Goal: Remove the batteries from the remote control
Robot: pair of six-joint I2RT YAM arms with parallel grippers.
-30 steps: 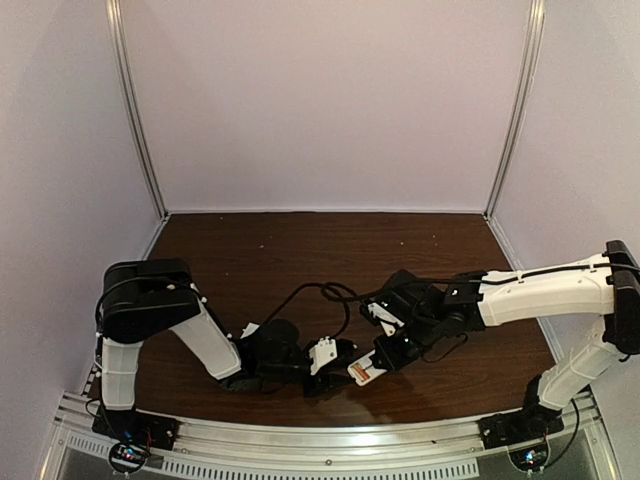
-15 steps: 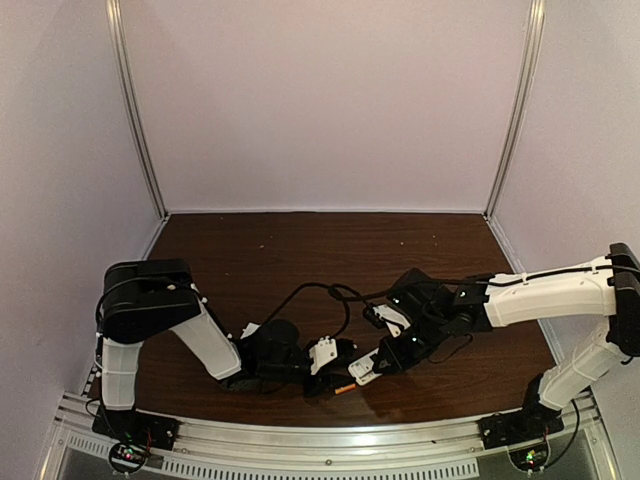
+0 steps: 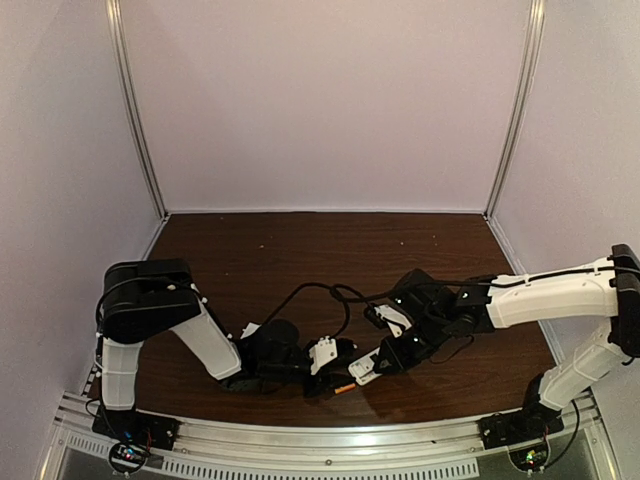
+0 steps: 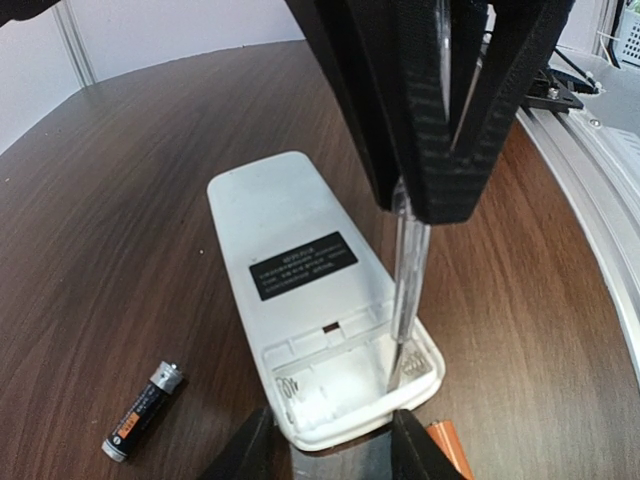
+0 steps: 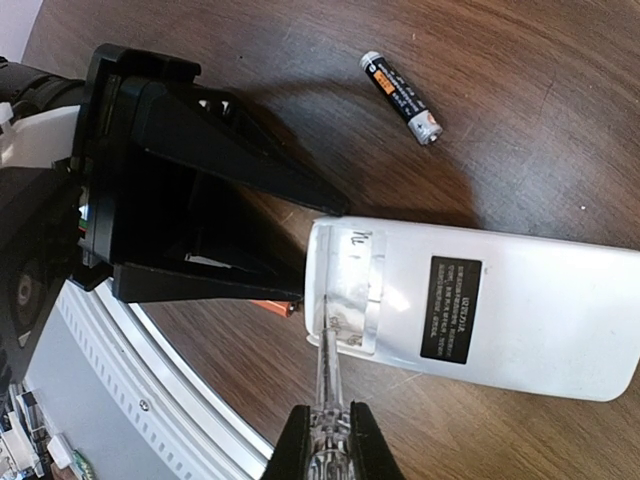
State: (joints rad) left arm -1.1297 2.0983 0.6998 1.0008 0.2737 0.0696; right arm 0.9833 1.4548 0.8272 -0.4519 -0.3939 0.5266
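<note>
Left gripper (image 4: 335,450), half-open, is clamping the remote control (image 4: 290,215) (battery (image 4: 143,410) alongside); right gripper (image 5: 328,437), closed, is pinching a clear tool (image 5: 325,365).

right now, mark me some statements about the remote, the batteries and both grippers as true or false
1. The remote control lies with its dark label facing up. True.
2. The dark battery sits inside the battery compartment. False: it lies on the table, apart from the remote control.
3. The right gripper is shut on a clear tool whose tip reaches into the open compartment. True.
4. The left gripper hangs open, away from the remote control. False: its fingers clamp the compartment end of the remote control.
</note>
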